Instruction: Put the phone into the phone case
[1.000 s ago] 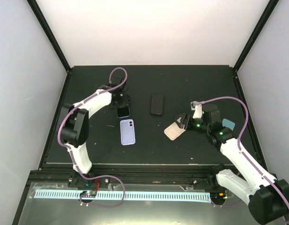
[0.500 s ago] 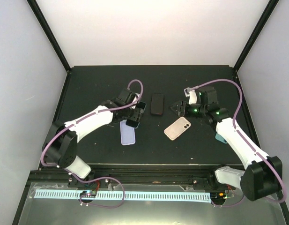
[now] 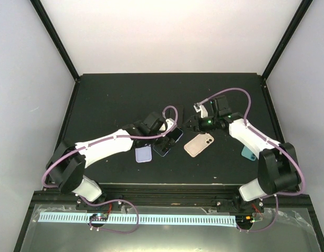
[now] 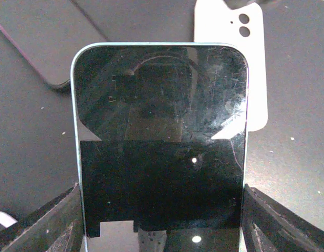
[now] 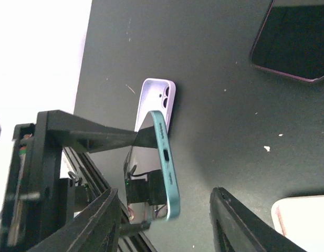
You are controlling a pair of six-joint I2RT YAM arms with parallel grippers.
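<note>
My left gripper (image 3: 167,137) is shut on a teal-edged phone (image 3: 171,142) and holds it tilted above the table's middle. In the left wrist view the phone (image 4: 162,131) fills the frame, dark screen facing the camera, between the left gripper's (image 4: 162,233) fingers. My right gripper (image 3: 194,123) is open just right of the phone; its wrist view shows the phone (image 5: 166,157) edge-on ahead of the open right gripper (image 5: 167,231). A lavender case (image 3: 143,154) lies flat under the left arm and shows in the right wrist view (image 5: 157,100). A teal case (image 3: 249,154) lies at the right.
A beige phone-shaped item (image 3: 199,144) with camera holes lies right of centre; it also shows in the left wrist view (image 4: 230,58) and the right wrist view (image 5: 303,223). A dark phone (image 4: 41,47) lies flat further back, also in the right wrist view (image 5: 295,42).
My left arm has carried the teal-edged phone from the back left to the table's middle. My right gripper has left the beige item and swung left and back towards the phone.
</note>
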